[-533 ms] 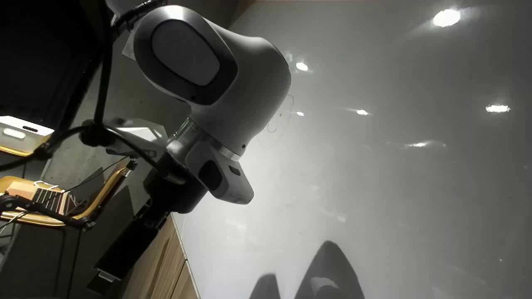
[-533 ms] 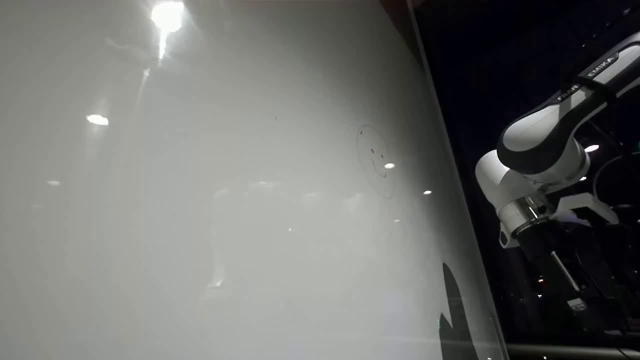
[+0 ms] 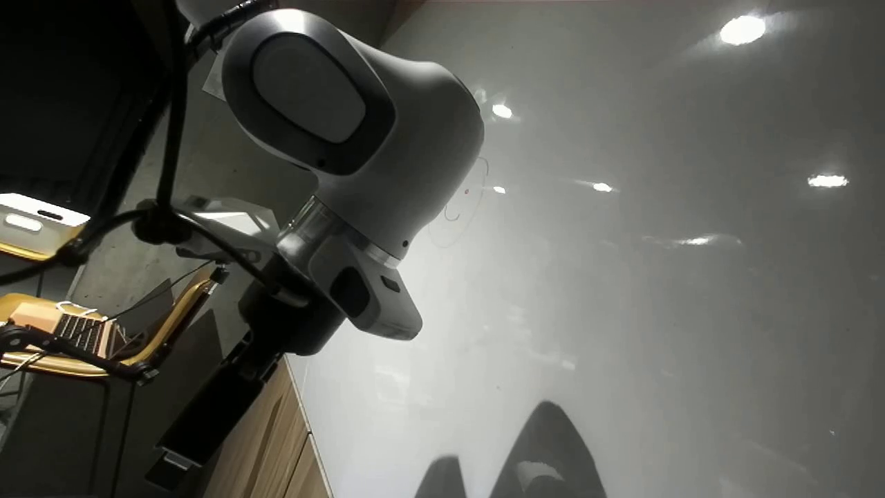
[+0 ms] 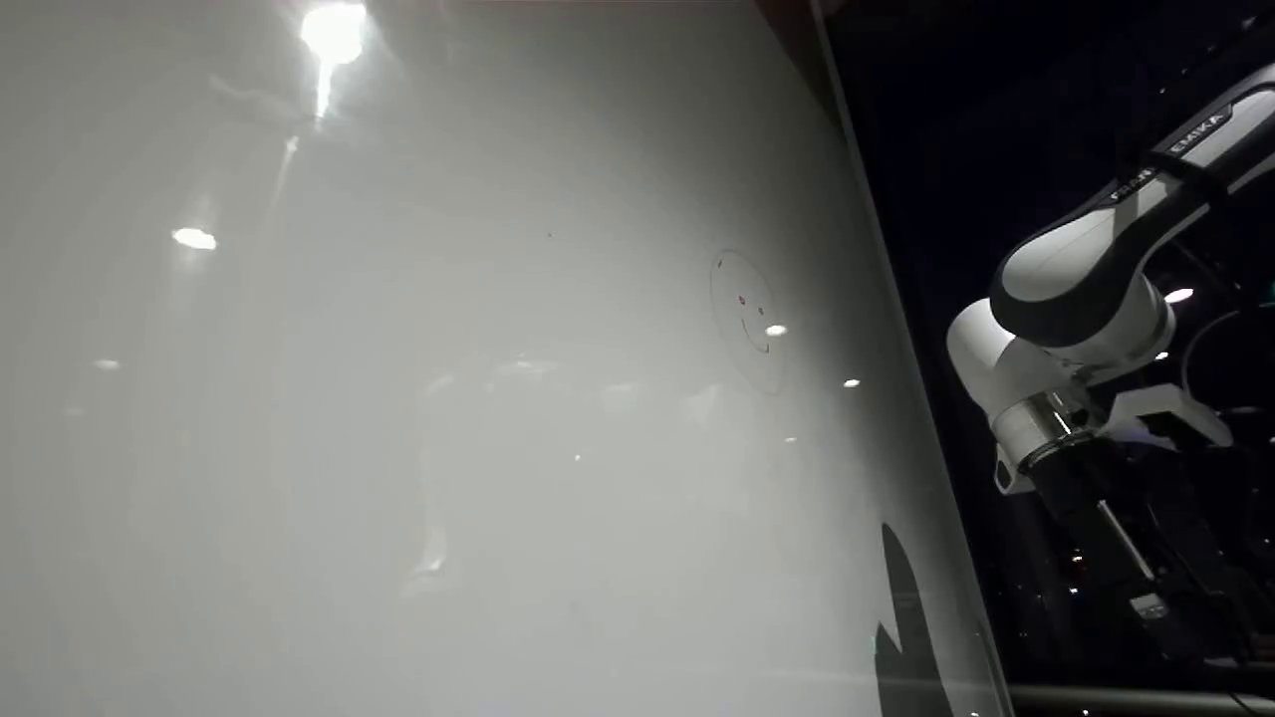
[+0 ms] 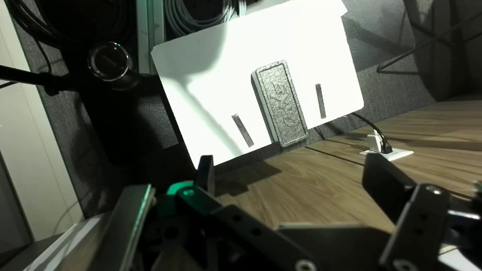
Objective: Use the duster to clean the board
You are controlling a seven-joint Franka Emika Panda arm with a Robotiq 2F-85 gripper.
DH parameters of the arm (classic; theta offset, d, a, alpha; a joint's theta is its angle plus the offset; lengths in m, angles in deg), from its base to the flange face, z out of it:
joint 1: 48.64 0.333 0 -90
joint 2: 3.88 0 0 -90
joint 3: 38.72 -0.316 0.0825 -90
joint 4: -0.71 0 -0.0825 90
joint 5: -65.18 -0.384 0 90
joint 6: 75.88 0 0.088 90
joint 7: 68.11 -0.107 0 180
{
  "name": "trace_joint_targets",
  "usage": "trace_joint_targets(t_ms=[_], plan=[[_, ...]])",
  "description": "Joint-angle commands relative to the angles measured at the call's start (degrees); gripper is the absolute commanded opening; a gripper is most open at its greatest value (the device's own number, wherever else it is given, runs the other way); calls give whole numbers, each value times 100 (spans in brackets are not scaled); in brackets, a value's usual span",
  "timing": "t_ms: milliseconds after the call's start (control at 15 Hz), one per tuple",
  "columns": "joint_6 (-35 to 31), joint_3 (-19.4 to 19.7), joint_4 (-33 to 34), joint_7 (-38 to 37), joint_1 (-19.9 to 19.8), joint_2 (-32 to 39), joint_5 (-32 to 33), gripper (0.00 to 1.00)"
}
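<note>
The duster (image 5: 280, 103) is a grey oblong block with raised lettering. It lies on a white slotted surface (image 5: 199, 75) in the wrist view. I cannot make it out in the exterior views. My gripper (image 5: 290, 173) is open, with nothing between its fingers, and apart from the duster. In both exterior views the gripper (image 3: 173, 467) (image 4: 1160, 612) points down beside the board's edge. The board (image 3: 622, 297) (image 4: 398, 478) is a large glossy white panel in both exterior views. A faint smiley face (image 4: 742, 301) is drawn on it, partly hidden by the arm in an exterior view (image 3: 453, 218).
Wood panelling (image 5: 312, 192) with a plugged-in socket (image 5: 391, 153) borders the white surface. Coiled cables (image 5: 188, 20) and a round dark object (image 5: 109, 62) lie beyond. A yellow chair with a laptop (image 3: 79, 332) stands behind the arm. A loose cable (image 3: 176, 117) runs along the arm.
</note>
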Motion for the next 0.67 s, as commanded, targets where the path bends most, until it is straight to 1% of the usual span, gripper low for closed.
trace_joint_targets(t_ms=[0, 267, 400, 600], plan=[[10, -82, 8, 28, -91, 9, -26, 100], [-3, -83, -19, 30, -92, -1, -23, 100], [-78, -89, -166, 90, -81, -100, -33, 100], [-555, -140, -671, 195, -63, -464, -32, 100]])
